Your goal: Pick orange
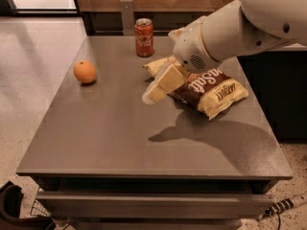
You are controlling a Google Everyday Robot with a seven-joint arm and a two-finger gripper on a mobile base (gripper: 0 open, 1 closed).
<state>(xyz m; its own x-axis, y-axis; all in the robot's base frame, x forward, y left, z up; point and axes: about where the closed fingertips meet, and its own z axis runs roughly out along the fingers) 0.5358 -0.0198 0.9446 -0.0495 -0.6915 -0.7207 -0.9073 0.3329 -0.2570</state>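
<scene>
The orange (85, 72) is a small round fruit resting on the grey table (105, 138) near its left edge. My gripper (152, 94) hangs in the air over the middle of the table, well to the right of the orange, in front of the chip bag. It holds nothing. The white arm reaches in from the upper right.
A red soda can (144, 37) stands upright at the back of the table. A brown and yellow chip bag (216, 90) lies at the right, partly hidden behind the gripper. A dark cabinet (283, 95) stands to the right.
</scene>
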